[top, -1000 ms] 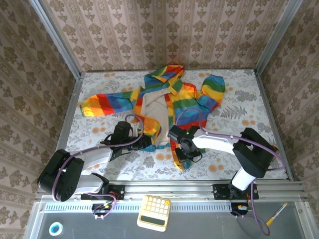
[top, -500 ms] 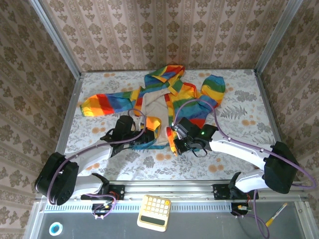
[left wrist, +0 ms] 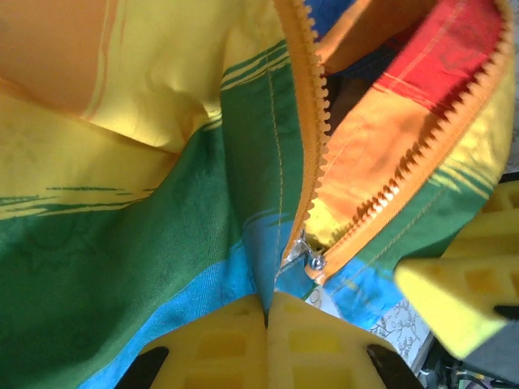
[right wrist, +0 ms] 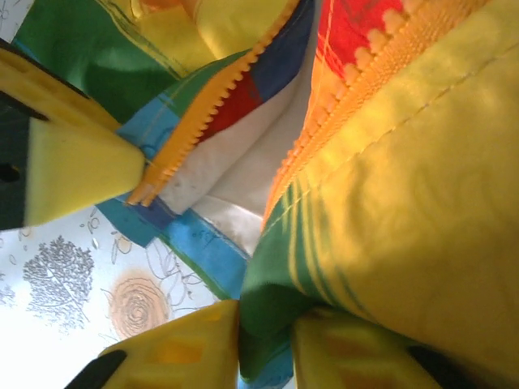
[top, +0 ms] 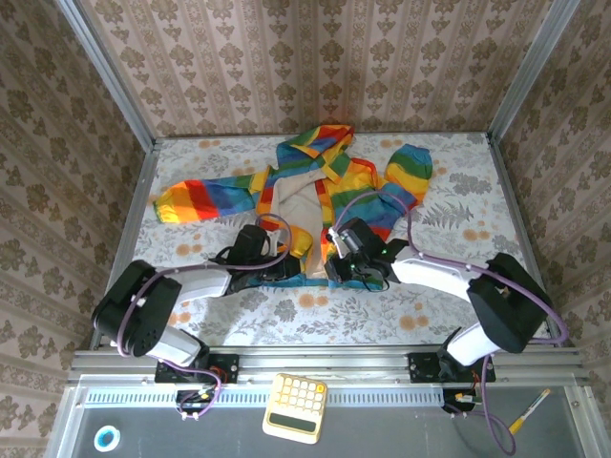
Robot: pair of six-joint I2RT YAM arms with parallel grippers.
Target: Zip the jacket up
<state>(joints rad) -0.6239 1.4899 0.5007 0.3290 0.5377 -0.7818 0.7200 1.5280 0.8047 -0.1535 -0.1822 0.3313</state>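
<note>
The rainbow-striped jacket lies open on the table, hood at the far end, beige lining showing. My left gripper is shut on the blue bottom hem of the left front panel, right beside the orange zipper and its metal end. My right gripper is slightly open around the bunched green and blue hem of the right panel. The two zipper rows run apart upward. In each wrist view the other gripper's yellow finger sits close by.
The floral tablecloth shows around the jacket. A calculator lies on the front rail. Aluminium frame posts and patterned walls enclose the table on three sides.
My right gripper has carried the right panel's hem up and leftward toward the left gripper. The left gripper has shifted right. Both bottom hems now sit close together.
</note>
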